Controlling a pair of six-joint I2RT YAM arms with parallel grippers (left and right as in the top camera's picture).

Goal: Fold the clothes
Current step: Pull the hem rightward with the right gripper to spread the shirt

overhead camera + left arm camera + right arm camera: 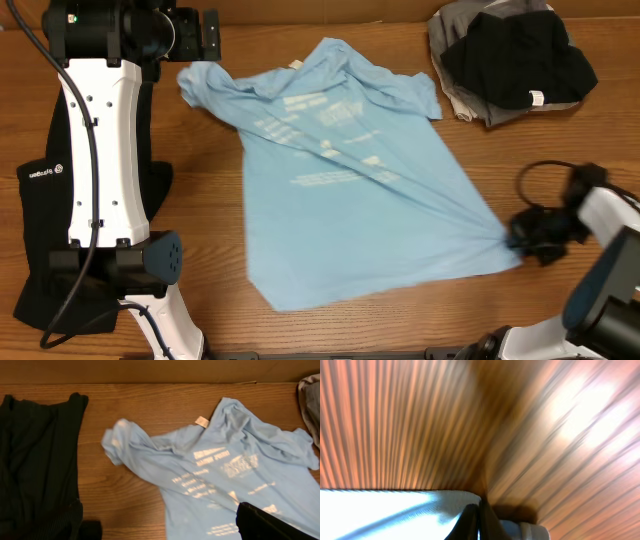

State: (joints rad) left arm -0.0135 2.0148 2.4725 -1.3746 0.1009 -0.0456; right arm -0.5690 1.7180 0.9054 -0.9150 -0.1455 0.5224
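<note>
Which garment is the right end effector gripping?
The light blue short-sleeved fabric T-shirt with white lettering, pinched at its corner; the long black garment and black-and-grey pile lie elsewhere.

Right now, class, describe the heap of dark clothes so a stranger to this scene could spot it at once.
A light blue T-shirt lies spread across the wooden table. Past its sleeve, top right in the overhead view, sits the heap. It alone is bunched up: black on grey, with a white tag.

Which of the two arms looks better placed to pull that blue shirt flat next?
Probably the right. The right gripper is shut on a bottom corner of the light blue T-shirt, and creases run toward it. The left gripper hangs open near the far sleeve, holding nothing.
</note>
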